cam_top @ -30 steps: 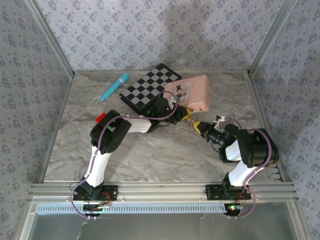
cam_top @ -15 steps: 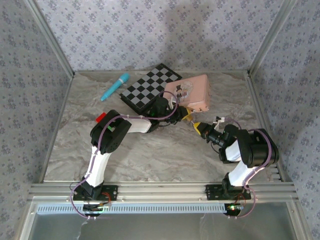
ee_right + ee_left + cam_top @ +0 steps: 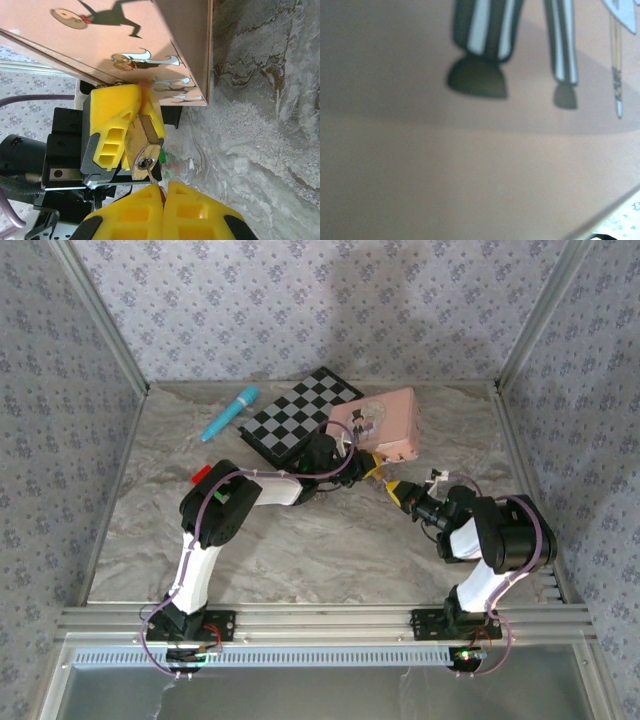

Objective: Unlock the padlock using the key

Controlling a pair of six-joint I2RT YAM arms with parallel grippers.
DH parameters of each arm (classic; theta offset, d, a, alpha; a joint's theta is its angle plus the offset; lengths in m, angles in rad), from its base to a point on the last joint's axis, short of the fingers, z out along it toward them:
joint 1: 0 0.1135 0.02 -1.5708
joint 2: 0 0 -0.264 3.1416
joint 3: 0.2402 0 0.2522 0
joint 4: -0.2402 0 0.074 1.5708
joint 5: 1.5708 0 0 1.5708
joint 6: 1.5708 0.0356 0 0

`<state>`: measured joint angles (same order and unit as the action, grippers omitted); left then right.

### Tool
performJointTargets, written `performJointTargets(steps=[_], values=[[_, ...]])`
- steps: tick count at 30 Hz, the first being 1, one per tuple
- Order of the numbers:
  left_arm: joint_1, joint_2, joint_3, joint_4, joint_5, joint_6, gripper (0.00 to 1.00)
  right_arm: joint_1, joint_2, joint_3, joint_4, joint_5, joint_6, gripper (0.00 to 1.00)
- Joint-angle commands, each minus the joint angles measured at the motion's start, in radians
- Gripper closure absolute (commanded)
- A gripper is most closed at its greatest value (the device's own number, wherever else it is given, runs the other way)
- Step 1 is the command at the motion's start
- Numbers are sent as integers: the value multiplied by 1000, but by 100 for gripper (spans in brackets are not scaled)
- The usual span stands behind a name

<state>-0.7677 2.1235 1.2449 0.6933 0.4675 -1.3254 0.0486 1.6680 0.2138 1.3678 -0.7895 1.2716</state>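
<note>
In the right wrist view the small brass padlock [image 3: 142, 145] is clamped between the yellow fingers [image 3: 112, 127] of my left gripper [image 3: 140, 115], its keyhole end facing the camera. The thin key [image 3: 152, 176] has its tip in the keyhole, and its head is pinched in my right gripper [image 3: 164, 189], which is shut on it. From above, the left gripper [image 3: 372, 472] and right gripper [image 3: 398, 492] meet nose to nose just in front of the pink tin [image 3: 385, 425]. The tin's printed lid [image 3: 470, 165] sits close against the left wrist camera.
A black-and-white checkerboard [image 3: 300, 415] lies behind the left arm, touching the pink tin. A teal pen [image 3: 230, 412] rests at the back left. A small red object [image 3: 201, 475] sits by the left arm's elbow. Patterned walls enclose the marble-look table [image 3: 330, 550].
The right arm's wrist has crept slightly toward the padlock. Both grips are unchanged.
</note>
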Motion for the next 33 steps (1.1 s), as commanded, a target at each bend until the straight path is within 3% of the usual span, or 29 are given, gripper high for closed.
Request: performJointTargets(steps=[1,7,19,33], values=[[-19,-44,-15,63,20,-75,100,19,17,44,26,34,39,100],[-44,-53,-34,124,12,-108,100,30,32,57,26,70,120,100],[-60,-39,-21,109,32,-94,100,-29,-40,87,25,0,242,100],[-85,-25,16,81,54,-125,100,-8,-74,44,-52,15,-31,100]])
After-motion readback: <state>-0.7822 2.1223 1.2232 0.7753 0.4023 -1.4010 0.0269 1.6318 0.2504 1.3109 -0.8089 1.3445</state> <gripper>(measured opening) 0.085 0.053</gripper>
